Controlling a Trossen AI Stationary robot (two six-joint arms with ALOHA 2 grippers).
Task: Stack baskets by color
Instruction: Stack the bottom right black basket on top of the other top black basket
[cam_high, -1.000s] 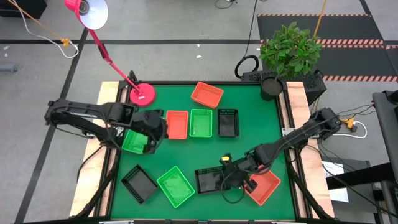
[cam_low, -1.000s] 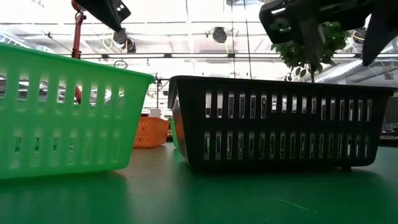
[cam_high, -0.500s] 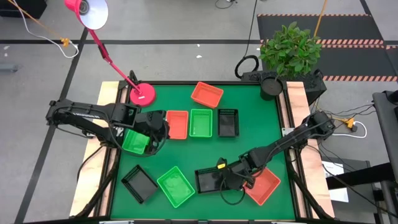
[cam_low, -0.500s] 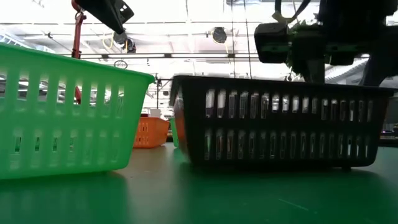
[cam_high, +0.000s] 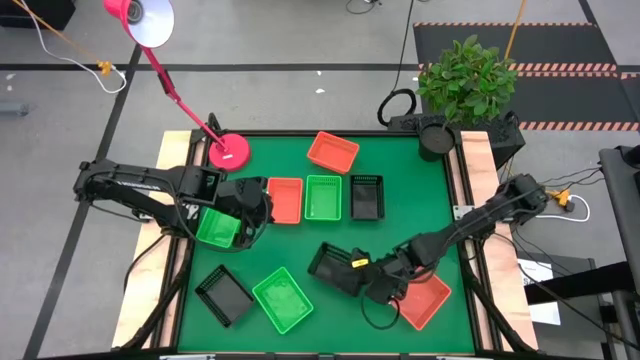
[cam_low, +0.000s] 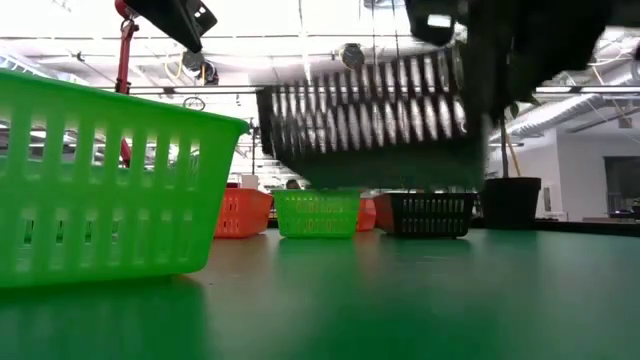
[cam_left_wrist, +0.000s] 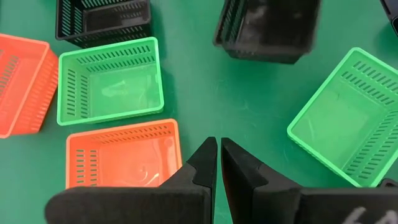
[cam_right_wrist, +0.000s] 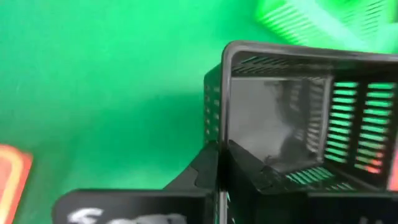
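Now that the right gripper (cam_high: 368, 283) has clamped its fingers on the near wall of the black basket (cam_high: 334, 268), the basket, flat on the green table (cam_high: 400, 170) a second ago, hangs tilted and clear of the surface ahead of the fingers, free to carry to another black basket (cam_high: 367, 197) well beyond it. Left gripper (cam_left_wrist: 218, 157) hovers closed and empty high above the table beside an orange basket (cam_left_wrist: 121, 154).

Dark jointed arms; black wedge-shaped left claw (cam_left_wrist: 217, 163); markings unclear.
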